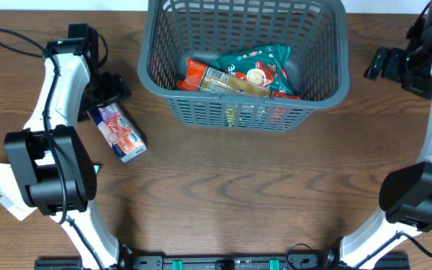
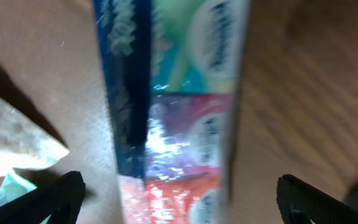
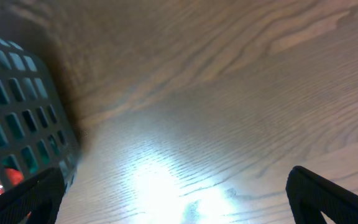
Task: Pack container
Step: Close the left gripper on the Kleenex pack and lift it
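Brown wood desk (image 1: 238, 195) holds the grey container (image 1: 201, 112) at the far middle, its top edge cut off, packets (image 1: 250, 71) inside. Over a blurry packet (image 2: 179, 93) the left claw (image 2: 179, 193) gapes wide. Beside the container, the right claw (image 3: 176, 186) gapes too, holding nothing.

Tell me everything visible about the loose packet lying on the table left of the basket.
The packet is a flat, glossy plastic multipack with a dark blue edge and green, purple and red-orange panels bearing round white marks. It lies flat and angled on the wooden table, outside and left of the container. The left gripper is over its far end, open, with fingers either side and clear of it in the wrist view. The print is too blurred to read.
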`<state>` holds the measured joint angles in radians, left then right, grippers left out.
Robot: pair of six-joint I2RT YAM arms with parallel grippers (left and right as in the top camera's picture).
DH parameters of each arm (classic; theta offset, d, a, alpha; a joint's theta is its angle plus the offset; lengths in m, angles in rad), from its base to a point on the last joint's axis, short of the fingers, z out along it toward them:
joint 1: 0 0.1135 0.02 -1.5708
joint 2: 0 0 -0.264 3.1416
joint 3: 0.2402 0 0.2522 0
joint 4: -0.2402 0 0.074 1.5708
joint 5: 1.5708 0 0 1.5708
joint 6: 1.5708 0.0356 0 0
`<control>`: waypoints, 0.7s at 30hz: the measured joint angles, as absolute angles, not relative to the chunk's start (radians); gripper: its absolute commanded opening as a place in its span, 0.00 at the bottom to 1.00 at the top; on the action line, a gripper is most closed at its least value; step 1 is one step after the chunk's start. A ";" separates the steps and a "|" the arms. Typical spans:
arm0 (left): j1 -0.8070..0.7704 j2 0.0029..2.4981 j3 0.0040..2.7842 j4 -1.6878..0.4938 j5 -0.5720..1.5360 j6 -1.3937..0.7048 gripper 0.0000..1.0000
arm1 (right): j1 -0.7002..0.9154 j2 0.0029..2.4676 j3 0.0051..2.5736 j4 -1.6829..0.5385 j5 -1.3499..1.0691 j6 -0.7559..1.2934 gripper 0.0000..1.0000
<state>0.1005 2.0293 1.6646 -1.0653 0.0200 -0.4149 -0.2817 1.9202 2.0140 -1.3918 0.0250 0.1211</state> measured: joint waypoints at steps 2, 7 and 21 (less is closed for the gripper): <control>0.112 2.029 1.650 -1.063 0.020 -0.416 0.99 | -0.282 1.922 1.990 -1.387 0.025 0.121 0.99; 0.122 2.029 1.607 -1.027 0.020 -0.415 0.98 | -0.282 1.924 1.925 -1.366 0.025 0.121 0.99; 0.121 2.029 1.493 -0.839 0.062 -0.385 1.00 | -0.282 1.924 1.911 -1.356 0.025 0.121 0.99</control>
